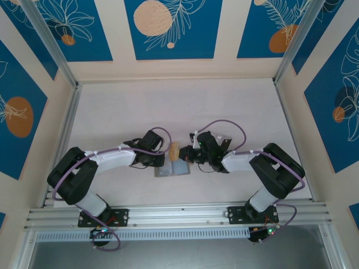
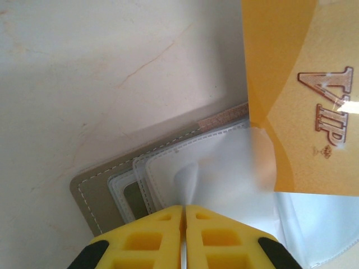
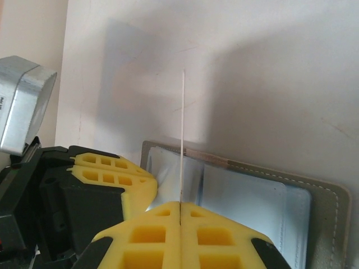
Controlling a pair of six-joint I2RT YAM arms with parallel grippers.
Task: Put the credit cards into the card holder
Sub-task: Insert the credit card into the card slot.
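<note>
The card holder [image 1: 173,169] lies open on the table between the two arms, grey outside with pale clear sleeves [image 2: 224,168] inside. My left gripper [image 2: 184,208] is shut on one clear sleeve, pinching up a fold of it. My right gripper [image 3: 180,204] is shut on an orange-tan credit card [image 2: 303,95] marked VIP, held on edge over the open holder [image 3: 328,224]. In the right wrist view the card [image 3: 183,123] is a thin upright line. Its lower corner looks blurred behind the clear sleeve. From above, the card [image 1: 175,150] sits between the left gripper [image 1: 164,160] and the right gripper [image 1: 187,153].
The left gripper's yellow fingers [image 3: 115,174] sit close to the left of the card in the right wrist view. The pale table [image 1: 168,106] stretches behind the holder, fenced by metal rails [image 1: 61,134] at the sides and front.
</note>
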